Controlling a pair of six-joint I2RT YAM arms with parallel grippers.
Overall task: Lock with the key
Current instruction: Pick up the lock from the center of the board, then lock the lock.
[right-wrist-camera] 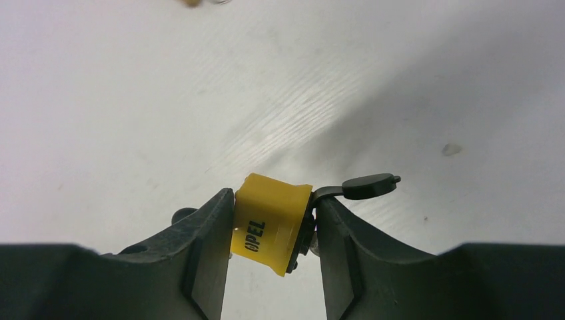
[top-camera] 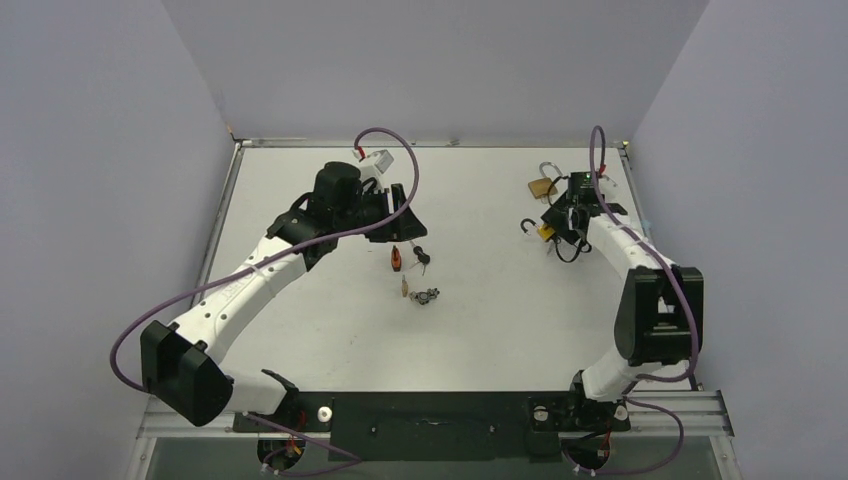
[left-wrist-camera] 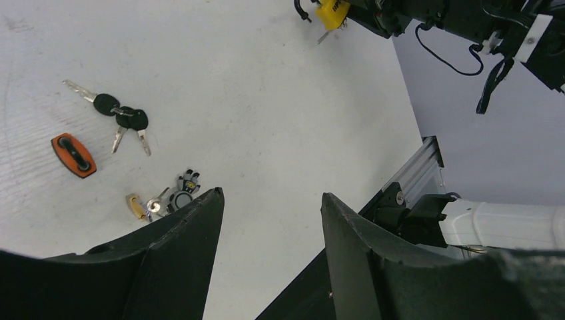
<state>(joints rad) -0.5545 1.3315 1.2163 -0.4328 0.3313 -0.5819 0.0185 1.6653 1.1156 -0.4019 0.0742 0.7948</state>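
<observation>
A yellow padlock [right-wrist-camera: 272,223] marked "OPEL" sits clamped between the fingers of my right gripper [right-wrist-camera: 273,200], just above the table. Its black keyhole cover [right-wrist-camera: 368,186] is swung out to the right. From above, that lock [top-camera: 545,231] is at the right of the table with its black shackle [top-camera: 524,224] pointing left. A bunch of black-headed keys [left-wrist-camera: 123,120] lies beside an orange fob [left-wrist-camera: 73,155]. My left gripper [left-wrist-camera: 272,197] hangs open above the table near them, with nothing between its fingers.
A small brass piece with a key and a keychain [left-wrist-camera: 163,200] lies just off my left fingertip. A brass padlock [top-camera: 543,184] with an open shackle rests at the back right. Walls close in the table on three sides.
</observation>
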